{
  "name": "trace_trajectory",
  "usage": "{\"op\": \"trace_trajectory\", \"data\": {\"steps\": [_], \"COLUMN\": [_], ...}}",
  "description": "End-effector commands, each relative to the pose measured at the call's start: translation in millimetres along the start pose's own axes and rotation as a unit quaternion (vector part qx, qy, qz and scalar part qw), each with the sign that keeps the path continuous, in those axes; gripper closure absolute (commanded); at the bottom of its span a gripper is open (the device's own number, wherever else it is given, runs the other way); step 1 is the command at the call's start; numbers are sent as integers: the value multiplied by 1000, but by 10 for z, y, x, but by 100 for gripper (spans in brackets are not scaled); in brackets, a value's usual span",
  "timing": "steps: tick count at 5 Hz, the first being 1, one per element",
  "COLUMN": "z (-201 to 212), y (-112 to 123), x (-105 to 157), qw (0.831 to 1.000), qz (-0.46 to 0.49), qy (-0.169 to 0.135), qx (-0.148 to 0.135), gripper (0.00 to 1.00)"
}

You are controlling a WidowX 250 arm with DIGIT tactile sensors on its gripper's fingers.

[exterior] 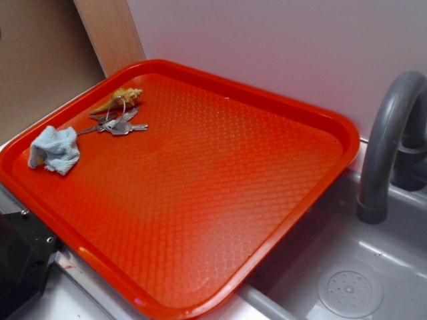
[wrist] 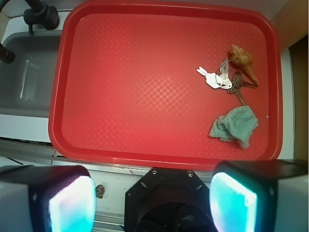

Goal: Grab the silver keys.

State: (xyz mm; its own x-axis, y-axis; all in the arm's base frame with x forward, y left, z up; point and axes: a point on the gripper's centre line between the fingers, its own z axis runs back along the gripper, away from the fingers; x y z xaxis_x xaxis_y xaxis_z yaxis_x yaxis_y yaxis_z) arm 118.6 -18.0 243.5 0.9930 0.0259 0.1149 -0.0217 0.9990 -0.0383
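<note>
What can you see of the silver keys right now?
The silver keys are a small bunch of grey-silver metal keys on a thin wire ring, lying flat and fanned out on the red tray, near one corner. A darker key points toward the light-blue cloth. The ring reaches the tan seashell and seems to touch it. The gripper is open, well away from them; nothing holds them.

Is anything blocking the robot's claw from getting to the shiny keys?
Nothing visible stands in the way. The gripper hangs open above the near edge of the red tray, with bare tray between it and the silver keys. But the seashell lies right against the keys, and the blue cloth sits close by.
</note>
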Motion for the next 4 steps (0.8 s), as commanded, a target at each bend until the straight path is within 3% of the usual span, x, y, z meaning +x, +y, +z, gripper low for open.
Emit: {"op": "trace_trajectory", "data": {"steps": [1, 3, 4], "z": [0, -364, -532], "y": [0, 838, 1172], "x": [0, 444, 471], "qw": [1000, 991, 973], "qz": [0, 126, 224], "qy": [0, -19, -26], "qx": [0, 40, 59], "gripper": [0, 0, 0]}}
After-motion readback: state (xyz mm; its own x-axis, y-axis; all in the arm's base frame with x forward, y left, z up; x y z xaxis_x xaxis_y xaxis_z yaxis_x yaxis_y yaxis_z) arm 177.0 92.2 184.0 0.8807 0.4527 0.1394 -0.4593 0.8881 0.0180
